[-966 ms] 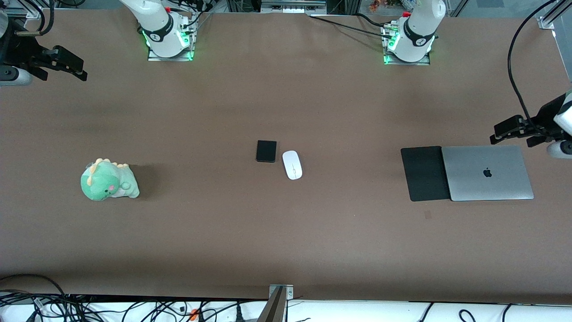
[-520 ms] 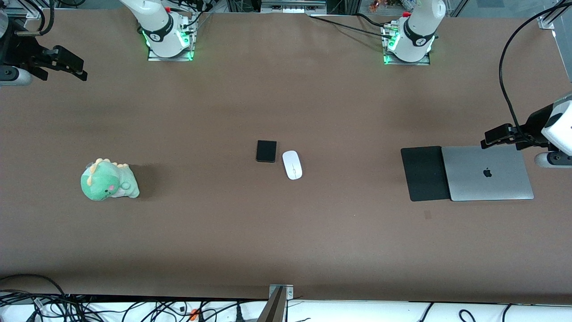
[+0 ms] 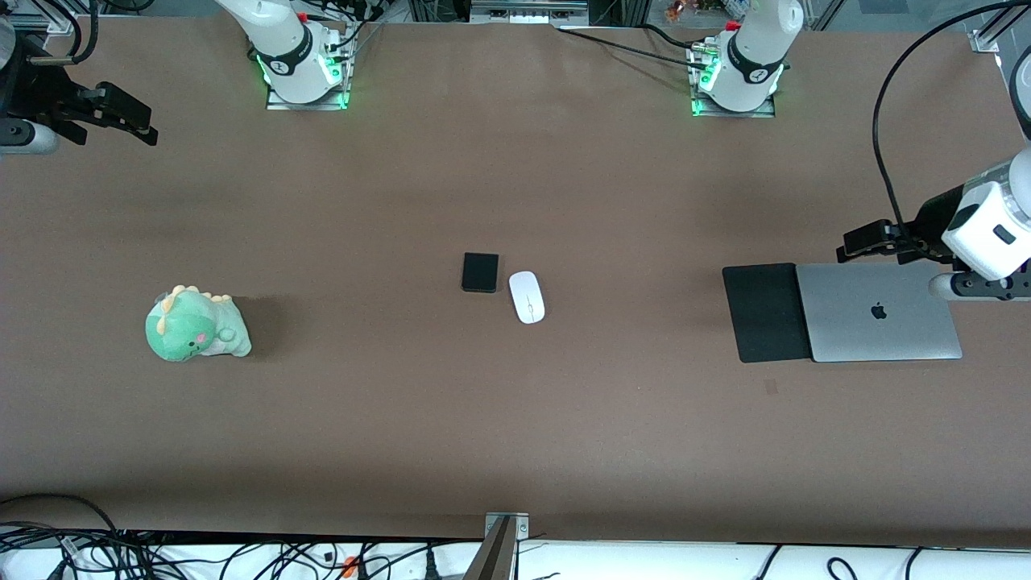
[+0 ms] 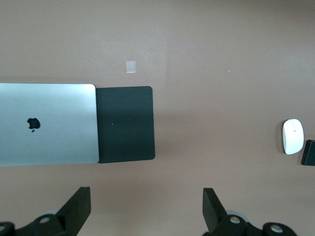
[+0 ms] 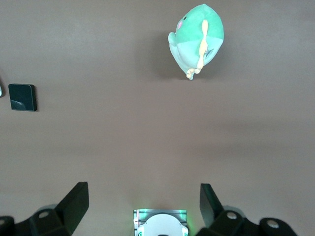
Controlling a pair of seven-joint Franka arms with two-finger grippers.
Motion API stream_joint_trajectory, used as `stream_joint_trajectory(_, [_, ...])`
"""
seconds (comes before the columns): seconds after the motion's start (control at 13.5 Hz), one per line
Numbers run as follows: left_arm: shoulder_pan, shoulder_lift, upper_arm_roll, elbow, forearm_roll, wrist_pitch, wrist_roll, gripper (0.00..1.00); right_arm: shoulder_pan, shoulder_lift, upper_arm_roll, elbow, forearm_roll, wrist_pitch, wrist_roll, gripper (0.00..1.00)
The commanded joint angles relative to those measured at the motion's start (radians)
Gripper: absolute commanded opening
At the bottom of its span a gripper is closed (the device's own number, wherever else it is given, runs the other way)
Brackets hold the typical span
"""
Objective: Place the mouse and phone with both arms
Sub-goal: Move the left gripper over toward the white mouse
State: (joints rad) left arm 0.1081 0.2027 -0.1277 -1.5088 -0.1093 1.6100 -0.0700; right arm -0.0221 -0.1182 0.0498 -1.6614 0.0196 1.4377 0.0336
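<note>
The white oval mouse [image 3: 527, 296] lies flat at the table's middle, and the black phone [image 3: 480, 272] lies right beside it, toward the right arm's end. Both also show in the left wrist view, the mouse [image 4: 292, 136] and an edge of the phone [image 4: 309, 152]. The phone shows in the right wrist view [image 5: 22, 97] too. My left gripper [image 3: 854, 244] [image 4: 146, 206] is open and empty in the air over the table by the laptop's edge. My right gripper [image 3: 149, 129] [image 5: 144, 204] is open and empty, waiting over the right arm's end of the table.
A closed silver laptop [image 3: 878, 311] and a black mouse pad [image 3: 765, 312] lie side by side at the left arm's end. A green plush dinosaur [image 3: 196, 325] sits at the right arm's end. Another arm's base [image 5: 161, 223] shows between the right fingers.
My left gripper has moved toward the table's middle along the laptop's edge. The right arm, mouse and phone have not moved.
</note>
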Motion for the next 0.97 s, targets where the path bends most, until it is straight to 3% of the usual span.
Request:
stream_joint_trajectory(0.0, [-0.031, 0.023, -0.001, 0.016, -0.023, -0.009, -0.045, 1.00, -0.004, -0.011, 0.001, -0.003, 0.022, -0.014, 0.003, 1.00])
stream_joint_trajectory(0.3, [-0.063, 0.037, -0.003, 0.003, -0.072, 0.037, -0.106, 1.00, -0.002, -0.011, 0.005, -0.005, 0.022, -0.014, 0.003, 1.00])
stream_joint_trajectory(0.89, [-0.224, 0.118, -0.001, 0.004, -0.067, 0.169, -0.315, 1.00, -0.002, -0.006, 0.008, -0.009, 0.020, -0.023, 0.003, 1.00])
